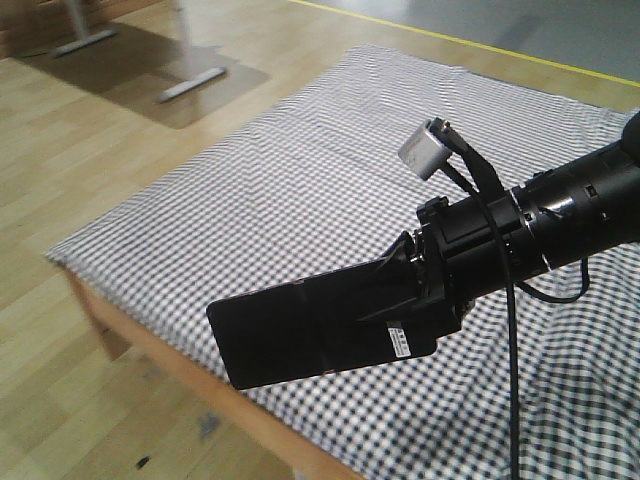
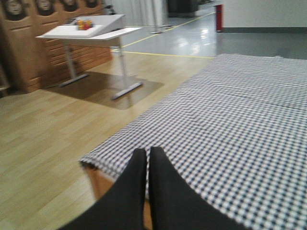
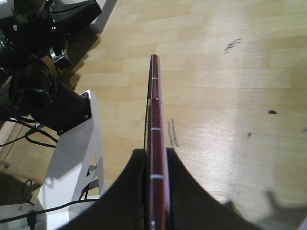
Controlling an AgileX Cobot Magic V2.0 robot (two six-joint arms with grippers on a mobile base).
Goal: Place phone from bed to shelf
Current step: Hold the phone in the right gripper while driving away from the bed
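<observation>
In the front view the phone (image 1: 310,335), a thin glossy black rectangle with a white sticker near its held end, hangs in the air over the front edge of the bed (image 1: 300,170). My right gripper (image 1: 405,290) is shut on one end of it. The right wrist view shows the phone (image 3: 154,115) edge-on, pinkish-red, clamped between the two black fingers of the right gripper (image 3: 156,153) above the wood floor. My left gripper (image 2: 147,152) is shut on nothing and points toward the checked bed (image 2: 240,120) from short of its corner. The shelf is out of view.
A white desk (image 2: 91,31) on metal legs stands on the floor beyond the bed, in front of brown wooden cabinets (image 2: 29,52). A yellow line (image 1: 450,40) crosses the floor. The robot's white base (image 3: 72,158) and black arm parts (image 3: 43,96) lie left of the phone.
</observation>
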